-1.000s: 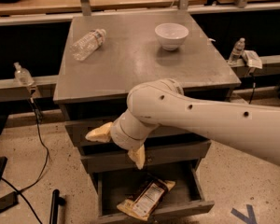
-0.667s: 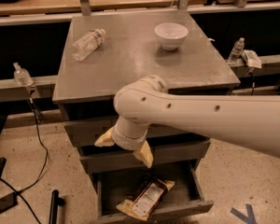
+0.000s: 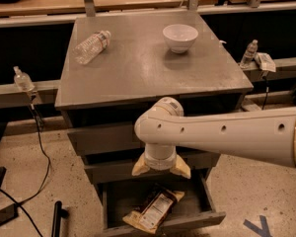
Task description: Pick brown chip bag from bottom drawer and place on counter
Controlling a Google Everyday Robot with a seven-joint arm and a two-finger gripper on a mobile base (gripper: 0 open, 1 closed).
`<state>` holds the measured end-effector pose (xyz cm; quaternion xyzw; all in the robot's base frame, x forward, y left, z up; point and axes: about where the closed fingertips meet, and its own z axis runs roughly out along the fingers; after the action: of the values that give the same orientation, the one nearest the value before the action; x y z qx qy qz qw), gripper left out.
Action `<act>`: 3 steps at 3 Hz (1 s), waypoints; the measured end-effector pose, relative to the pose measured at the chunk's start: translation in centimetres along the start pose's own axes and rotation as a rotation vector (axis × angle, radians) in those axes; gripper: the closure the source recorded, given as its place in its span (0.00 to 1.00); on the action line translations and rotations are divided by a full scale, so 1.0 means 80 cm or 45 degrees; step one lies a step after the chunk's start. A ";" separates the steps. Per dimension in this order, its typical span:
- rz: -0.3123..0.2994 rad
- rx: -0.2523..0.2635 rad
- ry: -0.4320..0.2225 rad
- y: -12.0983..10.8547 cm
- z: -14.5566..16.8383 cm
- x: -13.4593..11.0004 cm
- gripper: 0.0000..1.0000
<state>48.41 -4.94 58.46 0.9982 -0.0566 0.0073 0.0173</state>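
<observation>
The brown chip bag (image 3: 155, 208) lies flat in the open bottom drawer (image 3: 192, 218), dark brown with cream edges and a white label, slanting from front left to back right. My gripper (image 3: 161, 170) hangs above the drawer, just over the bag's back end, in front of the middle drawer. Its two cream fingers (image 3: 140, 168) are spread apart and hold nothing. The white arm reaches in from the right. The grey counter (image 3: 138, 68) is the cabinet's top, above the gripper.
A clear plastic water bottle (image 3: 91, 46) lies on the counter's back left and a white bowl (image 3: 180, 37) stands at its back right. Two shallower drawers (image 3: 103, 139) are partly open above the bottom one. Cables and a black object lie on the floor at left.
The arm has swung to the right and lower, bringing the gripper from the cabinet's left front to directly above the chip bag. The bag has not moved.
</observation>
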 end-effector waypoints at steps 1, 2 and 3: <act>0.000 0.000 0.000 0.000 0.000 0.000 0.00; 0.053 0.039 0.069 0.046 0.048 0.012 0.00; 0.000 0.103 0.144 0.112 0.159 0.017 0.00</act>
<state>48.87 -14.46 46.05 0.9961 -0.0553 0.0660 -0.0200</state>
